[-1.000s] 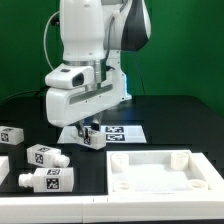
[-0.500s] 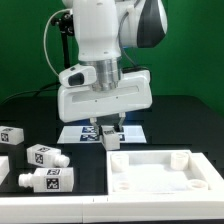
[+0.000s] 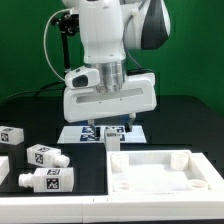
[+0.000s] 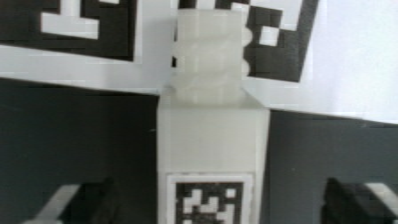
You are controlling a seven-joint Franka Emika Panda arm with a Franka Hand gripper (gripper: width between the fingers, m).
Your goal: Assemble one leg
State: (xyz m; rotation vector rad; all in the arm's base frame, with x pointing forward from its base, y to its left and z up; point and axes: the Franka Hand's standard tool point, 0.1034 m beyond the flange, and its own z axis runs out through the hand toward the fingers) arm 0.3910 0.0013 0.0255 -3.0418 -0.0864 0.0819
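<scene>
One leg (image 3: 112, 142) is a small white block just under my gripper (image 3: 112, 130), at the far left corner of the tray-like piece, in front of the marker board (image 3: 134, 130). In the wrist view the leg (image 4: 210, 120) lies between my fingers with its tag towards the camera and its peg end over the marker board (image 4: 71, 60). My gripper (image 4: 214, 205) stands open. A dark gap shows on each side between the fingers (image 4: 80, 203) and the leg.
Four more legs lie at the exterior view's left (image 3: 12, 136) (image 3: 44, 155) (image 3: 45, 179). The large flat white tray-like piece with raised rims (image 3: 150, 157) lies at the front right. The table is black.
My gripper has moved towards the exterior view's right, from the marker board's left end to its middle. The leg beneath it has shifted the same way.
</scene>
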